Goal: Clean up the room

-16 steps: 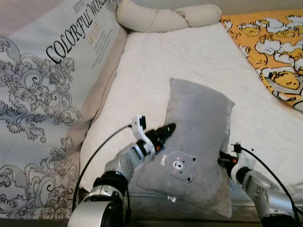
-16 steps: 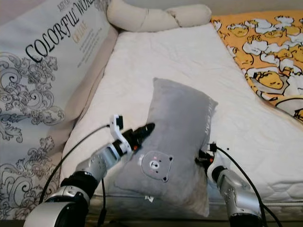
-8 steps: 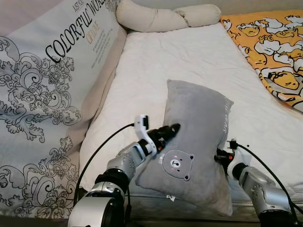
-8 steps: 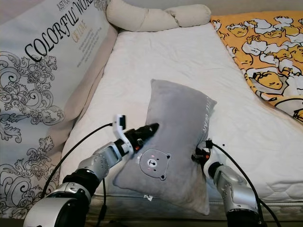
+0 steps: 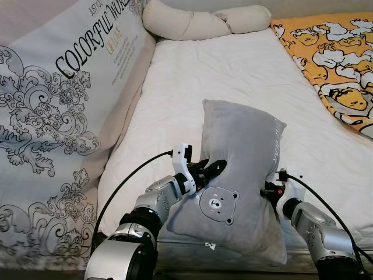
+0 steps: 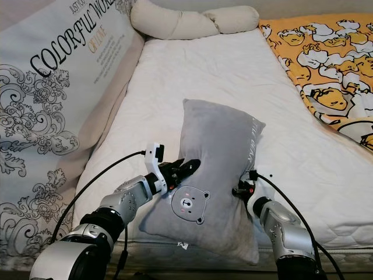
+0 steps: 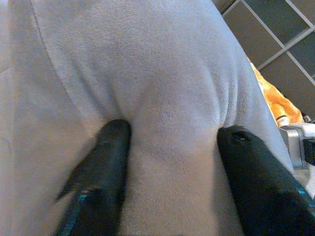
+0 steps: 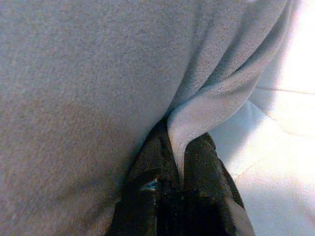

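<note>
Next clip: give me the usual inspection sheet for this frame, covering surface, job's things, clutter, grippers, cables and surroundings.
Surface: white mattress, wrinkled.
Job's things: grey bear pillow at the near edge of the mattress, overhanging it.
Clutter: cream knotted cushion at the far end; yellow cartoon blanket on the right.
Grippers: left gripper open, straddling a bulge of the pillow; right gripper shut on the pillow's edge.
Cables: black cable looping along the left arm, another by the right wrist.
Surroundings: printed "Colorful World" fabric on the left.
</note>
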You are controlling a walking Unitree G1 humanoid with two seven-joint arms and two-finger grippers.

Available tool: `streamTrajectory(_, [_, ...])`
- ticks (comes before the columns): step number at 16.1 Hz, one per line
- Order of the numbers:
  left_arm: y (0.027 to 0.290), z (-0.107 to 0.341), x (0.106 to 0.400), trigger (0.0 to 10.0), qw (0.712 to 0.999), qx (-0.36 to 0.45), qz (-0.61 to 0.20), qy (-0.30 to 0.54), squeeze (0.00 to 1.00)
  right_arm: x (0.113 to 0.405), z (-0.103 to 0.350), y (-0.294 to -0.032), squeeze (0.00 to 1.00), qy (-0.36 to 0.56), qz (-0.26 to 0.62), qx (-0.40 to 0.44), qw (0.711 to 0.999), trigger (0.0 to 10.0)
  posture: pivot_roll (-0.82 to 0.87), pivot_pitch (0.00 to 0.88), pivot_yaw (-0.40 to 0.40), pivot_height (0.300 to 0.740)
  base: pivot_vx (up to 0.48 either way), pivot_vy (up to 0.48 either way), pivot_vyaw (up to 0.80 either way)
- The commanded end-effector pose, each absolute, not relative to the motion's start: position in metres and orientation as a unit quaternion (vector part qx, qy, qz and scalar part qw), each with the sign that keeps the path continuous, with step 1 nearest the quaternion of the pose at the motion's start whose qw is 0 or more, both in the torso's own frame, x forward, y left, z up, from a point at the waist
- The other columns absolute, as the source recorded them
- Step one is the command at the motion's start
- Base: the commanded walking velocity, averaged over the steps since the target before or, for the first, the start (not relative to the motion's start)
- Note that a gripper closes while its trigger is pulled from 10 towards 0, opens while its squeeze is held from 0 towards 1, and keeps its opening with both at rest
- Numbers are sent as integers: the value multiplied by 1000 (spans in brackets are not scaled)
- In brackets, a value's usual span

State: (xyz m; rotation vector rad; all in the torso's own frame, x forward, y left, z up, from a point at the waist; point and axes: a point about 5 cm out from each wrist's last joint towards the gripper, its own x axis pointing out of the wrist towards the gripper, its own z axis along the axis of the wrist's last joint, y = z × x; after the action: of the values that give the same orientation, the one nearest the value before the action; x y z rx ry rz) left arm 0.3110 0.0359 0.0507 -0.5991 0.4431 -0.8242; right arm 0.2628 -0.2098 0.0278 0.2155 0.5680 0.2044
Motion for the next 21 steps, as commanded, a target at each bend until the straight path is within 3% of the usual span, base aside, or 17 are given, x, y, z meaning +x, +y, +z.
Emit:
streamTrajectory(1, [12, 53, 305, 0, 830, -281, -424, 227, 0, 270, 32, -186, 0, 273, 150, 111, 944, 0, -132, 0, 134, 740, 0, 0, 0])
streamTrajectory(14, [18, 53, 308, 0, 846, -242, -419, 224, 0, 275, 45, -169, 0, 244, 173, 115, 947, 0, -121, 0, 139, 740, 0, 0, 0])
streamTrajectory(17, [27, 65, 317, 0, 862, -220, -417, 187, 0, 283, 63, -161, 0, 210, 180, 116, 954, 0, -113, 0, 142, 740, 0, 0, 0])
streamTrajectory(21, [64, 117, 329, 0, 902, -186, -381, 77, 0, 296, 102, -146, 0, 117, 176, 124, 970, 0, -97, 0, 155, 740, 0, 0, 0])
